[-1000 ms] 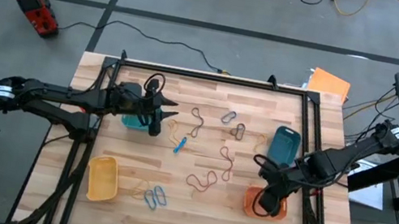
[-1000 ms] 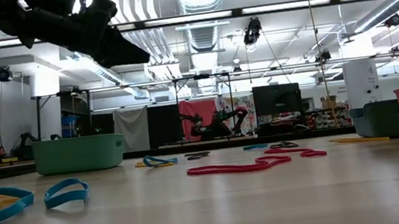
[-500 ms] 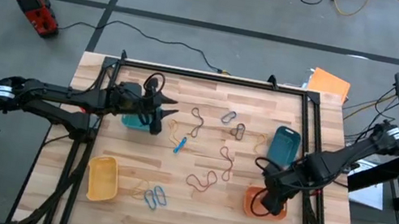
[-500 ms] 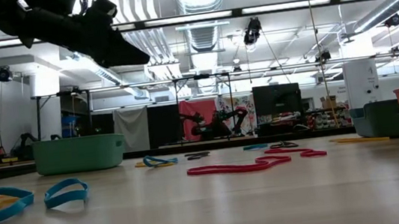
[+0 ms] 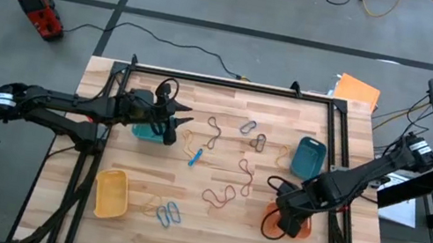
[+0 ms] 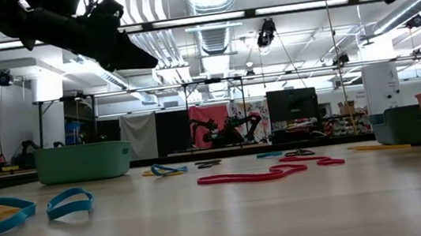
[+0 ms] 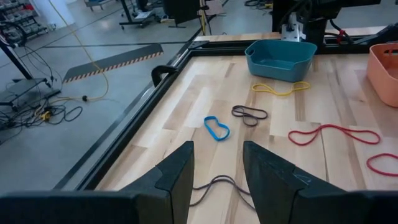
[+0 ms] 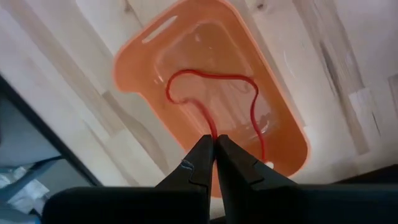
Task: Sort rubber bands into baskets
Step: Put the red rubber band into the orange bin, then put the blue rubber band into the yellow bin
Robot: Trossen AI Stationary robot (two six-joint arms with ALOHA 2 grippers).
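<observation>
At the lower right of the high view the right tool (image 8: 213,146) hangs over the orange basket (image 8: 211,93), pressed together on a red rubber band (image 8: 214,99) dangling into it, while at upper left the left tool (image 5: 184,119) hovers spread beside the teal-green basket (image 5: 143,132) on the tabletop (image 5: 205,236).

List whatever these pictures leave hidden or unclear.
- High view: the right gripper covers the orange plastic basket; its contents are hidden.
- High view: the left gripper overlaps the teal-green plastic basket.
- Low view: basket walls hide the insides.
</observation>
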